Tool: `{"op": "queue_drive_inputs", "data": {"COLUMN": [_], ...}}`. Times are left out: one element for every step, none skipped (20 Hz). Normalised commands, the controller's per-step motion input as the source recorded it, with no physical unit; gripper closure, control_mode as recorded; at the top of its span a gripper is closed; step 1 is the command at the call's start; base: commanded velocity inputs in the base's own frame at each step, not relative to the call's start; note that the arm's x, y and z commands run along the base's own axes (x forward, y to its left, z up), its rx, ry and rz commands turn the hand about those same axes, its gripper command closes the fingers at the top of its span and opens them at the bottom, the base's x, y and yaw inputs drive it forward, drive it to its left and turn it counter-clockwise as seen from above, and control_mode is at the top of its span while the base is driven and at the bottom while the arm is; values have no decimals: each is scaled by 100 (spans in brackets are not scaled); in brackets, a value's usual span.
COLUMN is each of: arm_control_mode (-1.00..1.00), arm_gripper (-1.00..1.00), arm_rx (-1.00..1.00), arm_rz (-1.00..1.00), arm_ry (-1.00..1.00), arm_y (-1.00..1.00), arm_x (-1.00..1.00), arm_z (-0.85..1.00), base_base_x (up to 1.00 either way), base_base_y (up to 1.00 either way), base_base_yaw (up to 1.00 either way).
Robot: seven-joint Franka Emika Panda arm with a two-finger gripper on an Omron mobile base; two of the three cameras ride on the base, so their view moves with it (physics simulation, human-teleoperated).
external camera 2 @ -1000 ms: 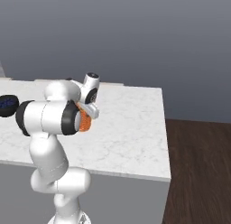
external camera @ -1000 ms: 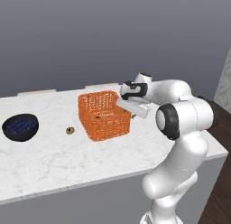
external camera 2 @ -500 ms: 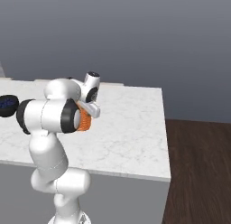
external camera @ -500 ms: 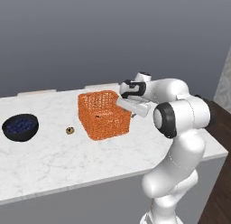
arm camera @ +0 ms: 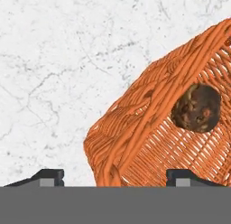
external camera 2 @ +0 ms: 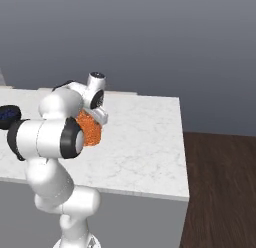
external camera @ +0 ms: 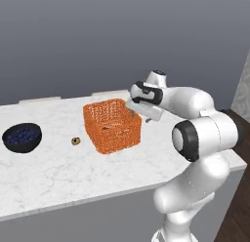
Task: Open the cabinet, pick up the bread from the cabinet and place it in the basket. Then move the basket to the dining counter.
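The bread [arm camera: 197,107], a small dark brown lump, lies inside the basket [arm camera: 149,142] on its woven floor, at the right of the hand view. The basket fills the lower right of that view, one corner pointing toward the lower middle. The gripper [arm camera: 114,175] has its two dark fingertips [arm camera: 46,175] at the bottom edge, set wide apart, with the basket's corner rim running between them; whether the fingers touch the rim cannot be told. The bread sits above and to the right of the right fingertip, well inside the basket wall and not between the tips.

In the left base view the basket [external camera: 111,125] stands at the centre of the frame on the counter [external camera: 58,168], a white slab with grey veins and a thick plain edge. The gripper [external camera: 135,109] comes down at the basket's right rear corner, at the end of the white arm that bends in from the lower right. A small tan ring [external camera: 75,141] lies on the counter just left of the basket, and a dark round bowl [external camera: 21,137] stands farther left, near the frame's left edge.

In the right base view the basket [external camera 2: 89,128] shows as an orange patch at left centre, mostly hidden behind the arm, on the counter [external camera 2: 140,142].
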Motion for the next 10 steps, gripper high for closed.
{"op": "queue_drive_inputs", "data": {"arm_control_mode": [-100,-100,-100,-100,-100,-100,-100,-100,-100,-100], "arm_gripper": [-100,-100,-100,-100,-100,-100,-100,-100,-100,-100], "arm_rx": [5,7,11,15,21,24,23,20,20,21], "arm_rz": [0,0,0,-16,-28,-36,-45,-51,-55,-57], "arm_ry": [-7,-4,-4,-7,-10,-9,-4,-1,0,0], "arm_y": [-7,-9,-6,0,-4,-12,-4,0,0,0], "arm_x": [-74,-100,-100,-100,-100,-100,-100,-100,-100,-100], "arm_z": [81,70,61,51,34,30,29,29,27,26], "base_base_x": [0,0,0,0,0,0,0,0,0,0], "base_base_y": [0,0,0,0,0,0,0,0,0,0], "base_base_yaw": [0,0,0,0,0,0,0,0,0,0]}}
